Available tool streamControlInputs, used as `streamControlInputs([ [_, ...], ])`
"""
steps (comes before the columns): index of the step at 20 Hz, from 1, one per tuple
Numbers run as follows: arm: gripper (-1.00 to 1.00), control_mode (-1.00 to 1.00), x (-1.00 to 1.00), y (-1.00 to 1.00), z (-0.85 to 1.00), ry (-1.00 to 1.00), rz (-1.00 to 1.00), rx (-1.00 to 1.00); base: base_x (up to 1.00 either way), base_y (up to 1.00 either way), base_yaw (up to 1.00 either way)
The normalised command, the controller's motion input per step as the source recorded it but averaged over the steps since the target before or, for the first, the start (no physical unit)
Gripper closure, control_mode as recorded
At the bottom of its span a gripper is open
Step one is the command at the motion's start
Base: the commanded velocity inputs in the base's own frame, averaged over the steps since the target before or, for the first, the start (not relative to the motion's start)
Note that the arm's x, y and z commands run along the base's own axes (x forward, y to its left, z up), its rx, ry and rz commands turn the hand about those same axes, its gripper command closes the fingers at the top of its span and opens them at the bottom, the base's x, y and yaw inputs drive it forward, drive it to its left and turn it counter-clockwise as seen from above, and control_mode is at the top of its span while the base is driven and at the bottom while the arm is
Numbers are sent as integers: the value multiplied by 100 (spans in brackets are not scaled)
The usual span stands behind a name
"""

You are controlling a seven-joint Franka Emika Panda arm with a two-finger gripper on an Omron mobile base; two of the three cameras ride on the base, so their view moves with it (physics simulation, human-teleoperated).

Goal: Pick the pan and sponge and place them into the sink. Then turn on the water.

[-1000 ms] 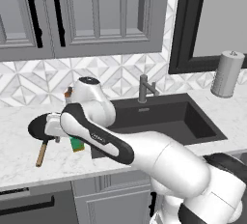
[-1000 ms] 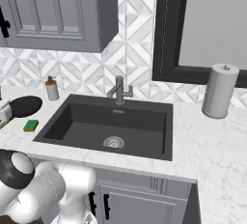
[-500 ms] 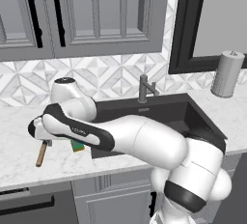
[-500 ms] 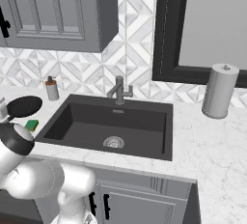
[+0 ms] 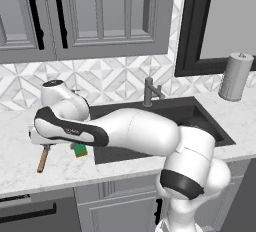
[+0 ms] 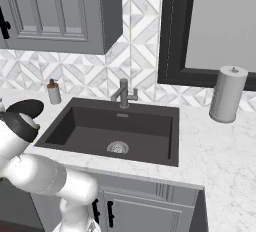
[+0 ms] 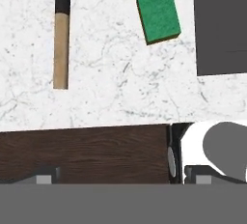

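The sink [image 6: 75,126] is the landmark here: its dark basin is bare down to the round drain, and no water runs from the faucet [image 6: 123,94], so neither thing has been put in yet. On the marble counter [image 7: 120,92] just left of the sink's rim lies the sponge [image 7: 158,14], green face up, close to the basin's edge. Further from the sink, beyond the sponge, sits the pan [image 6: 24,108], its wooden handle [image 7: 61,49] pointing away from the wall toward the counter's front edge. In the hand view the gripper hangs above this patch of counter, looking straight down, with its jaws spread wide and nothing between them. Both things lie ahead of the fingertips, toward the wall; the handle runs nearly straight along the camera's up-down line, and the sponge is off to the sink side of it. The pan seems the likely first pick, and the move turns on bringing the gripper forward over the handle and closing across its narrow width rather than along its length.
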Motion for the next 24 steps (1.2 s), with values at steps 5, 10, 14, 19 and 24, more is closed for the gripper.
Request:
streamControlInputs([
  [5,-100,-100,32,23,-13,0,-2,-3,0,0,0],
  [10,-100,-100,36,26,-20,0,-1,-2,0,0,0],
  [14,-100,-100,33,26,-21,0,-1,-2,0,0,0],
  [19,-100,-100,26,16,-25,0,0,-3,0,0,0],
  [24,-100,-100,18,10,-18,0,0,-3,0,0,0],
])
